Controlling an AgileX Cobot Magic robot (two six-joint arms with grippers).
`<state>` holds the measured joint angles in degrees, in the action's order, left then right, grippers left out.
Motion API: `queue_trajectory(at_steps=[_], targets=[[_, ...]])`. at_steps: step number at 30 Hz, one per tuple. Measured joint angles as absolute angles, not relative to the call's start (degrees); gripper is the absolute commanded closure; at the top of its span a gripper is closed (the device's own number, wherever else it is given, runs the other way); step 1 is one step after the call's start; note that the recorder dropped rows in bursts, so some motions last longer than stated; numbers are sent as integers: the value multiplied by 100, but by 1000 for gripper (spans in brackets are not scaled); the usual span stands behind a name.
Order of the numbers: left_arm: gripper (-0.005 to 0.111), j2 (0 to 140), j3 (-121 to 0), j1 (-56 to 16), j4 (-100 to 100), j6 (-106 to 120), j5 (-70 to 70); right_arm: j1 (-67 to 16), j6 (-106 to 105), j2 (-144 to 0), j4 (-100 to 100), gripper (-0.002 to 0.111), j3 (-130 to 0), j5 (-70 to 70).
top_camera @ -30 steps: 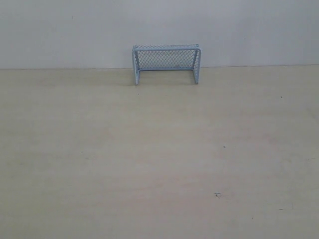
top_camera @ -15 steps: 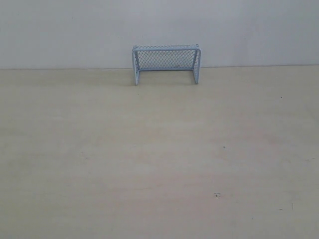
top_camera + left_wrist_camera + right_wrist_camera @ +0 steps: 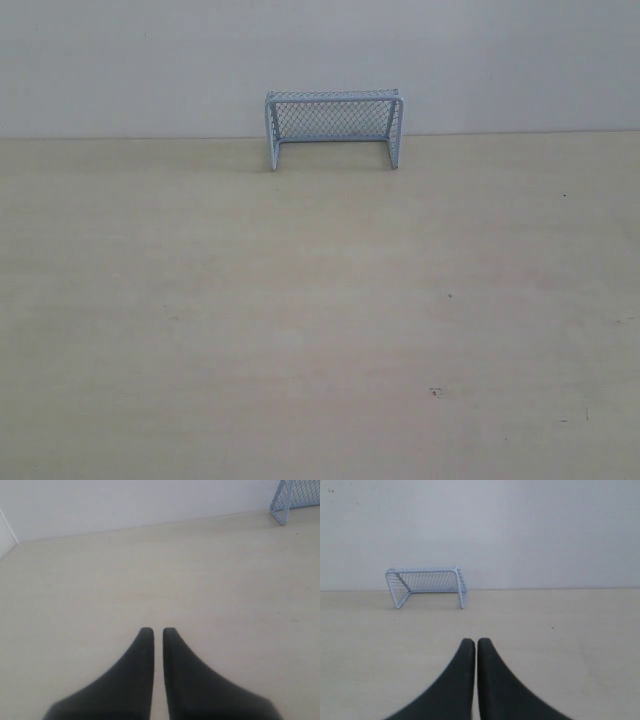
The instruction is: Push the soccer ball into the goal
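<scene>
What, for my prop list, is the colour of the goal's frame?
The goal is light blue-grey; exterior view shows it best.

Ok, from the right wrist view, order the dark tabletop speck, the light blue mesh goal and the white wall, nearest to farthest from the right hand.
1. Small dark speck on the pale tabletop, just ahead of the right hand.
2. Light blue mesh goal, farther back, by the wall.
3. White wall, behind the goal.
</scene>
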<state>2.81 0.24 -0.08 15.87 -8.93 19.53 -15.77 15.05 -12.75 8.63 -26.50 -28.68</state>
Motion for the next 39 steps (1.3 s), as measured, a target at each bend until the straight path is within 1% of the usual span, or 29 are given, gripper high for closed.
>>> queue_trajectory(at_steps=[9, 22, 29, 39], targets=[[100, 281, 24, -8, 1587, -893, 1953, -1068, 1281, -1275, 824, 108, -2021, -1870], [100, 281, 24, -8, 1587, -893, 1953, -578, 1210, -1238, 824, 108, -1458, -1523], [100, 281, 24, -8, 1587, -893, 1953, -431, 1210, -782, 788, 108, -893, -1150], [100, 281, 24, -8, 1587, -893, 1953, -108, 1208, -165, 396, 108, -128, -979]])
